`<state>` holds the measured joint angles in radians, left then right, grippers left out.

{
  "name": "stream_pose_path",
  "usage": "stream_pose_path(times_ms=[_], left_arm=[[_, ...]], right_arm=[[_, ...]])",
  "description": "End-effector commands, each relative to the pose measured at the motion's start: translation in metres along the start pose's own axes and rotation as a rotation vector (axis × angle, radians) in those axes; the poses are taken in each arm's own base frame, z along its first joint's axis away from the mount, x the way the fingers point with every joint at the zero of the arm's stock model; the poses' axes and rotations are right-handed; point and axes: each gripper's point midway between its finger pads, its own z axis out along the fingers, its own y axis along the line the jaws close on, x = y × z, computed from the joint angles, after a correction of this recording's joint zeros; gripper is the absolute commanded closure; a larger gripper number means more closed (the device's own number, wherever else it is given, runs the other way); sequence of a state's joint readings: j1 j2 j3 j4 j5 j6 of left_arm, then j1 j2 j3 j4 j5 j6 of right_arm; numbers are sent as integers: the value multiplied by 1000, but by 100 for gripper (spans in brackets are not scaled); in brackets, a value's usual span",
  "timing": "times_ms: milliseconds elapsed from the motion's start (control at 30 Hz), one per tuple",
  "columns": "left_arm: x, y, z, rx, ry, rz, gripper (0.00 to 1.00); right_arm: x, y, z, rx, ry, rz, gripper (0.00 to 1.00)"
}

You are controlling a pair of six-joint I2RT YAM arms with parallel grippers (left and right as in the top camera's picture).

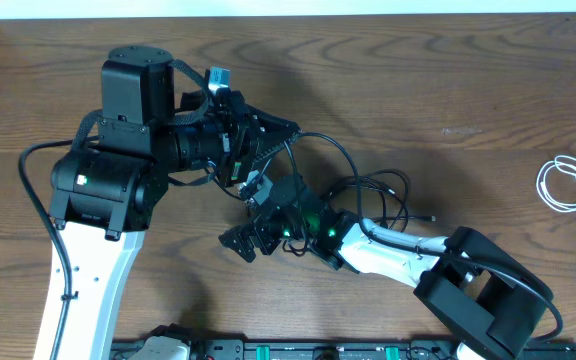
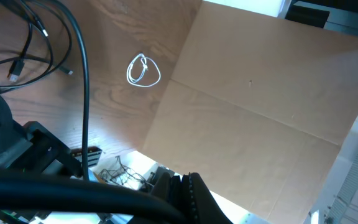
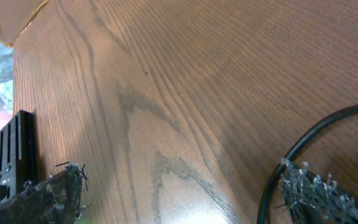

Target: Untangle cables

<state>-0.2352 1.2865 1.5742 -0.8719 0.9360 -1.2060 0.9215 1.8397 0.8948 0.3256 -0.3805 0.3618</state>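
Left end effector [image 2: 185, 182] is closed tight, its black fingers [image 2: 197, 199] pressed together; whether it pinches a cable cannot be told. Right end effector [image 3: 179, 199] gapes fully and holds nothing, its rough, frayed dark pads [image 3: 319, 190] wide apart. Thin, smooth black cables [image 1: 373, 190] lie in a looped tangle just off table centre toward 3 o'clock. A small white cable [image 1: 566, 184] sits coiled at 3 o'clock on the brown wood-grain table [image 1: 418, 80].

The left arm [image 1: 93, 215] and right arm [image 1: 408, 252] have white links, black joints.
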Motion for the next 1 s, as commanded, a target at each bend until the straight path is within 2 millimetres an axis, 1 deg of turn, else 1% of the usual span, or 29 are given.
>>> stream_pose_path(times_ms=[0, 167, 333, 400, 500, 600, 700, 767, 867, 933, 967], left_arm=[[2, -6, -7, 15, -16, 14, 93], [2, -6, -7, 15, -17, 14, 92], [2, -6, -7, 15, -18, 35, 92], [-1, -4, -7, 8, -39, 48, 92], [-8, -2, -7, -5, -80, 47, 92], [-9, -2, -7, -5, -82, 47, 92], [-10, -2, -8, -4, -85, 45, 93], [-10, -2, -8, -4, -87, 44, 92], [-14, -3, -12, 2, -95, 35, 92], [-14, -4, -15, 19, -78, 14, 93], [-13, -6, -18, 33, -60, 0, 93]], right_arm=[[3, -2, 2, 19, 4, -21, 1], [2, -16, 1, 99, -7, -15, 1], [-4, -45, -5, 268, -48, -12, 1], [-5, -49, -6, 292, -53, -12, 1], [-4, -60, -9, 353, -50, -44, 1], [1, -74, -15, 416, -20, -92, 1], [3, -74, -17, 398, 14, -153, 1], [1, -63, -18, 329, 28, -197, 1], [-9, -45, -26, 229, 16, -227, 2], [-16, -46, -34, 226, 6, -216, 1], [-17, -50, -39, 240, 10, -208, 1]])
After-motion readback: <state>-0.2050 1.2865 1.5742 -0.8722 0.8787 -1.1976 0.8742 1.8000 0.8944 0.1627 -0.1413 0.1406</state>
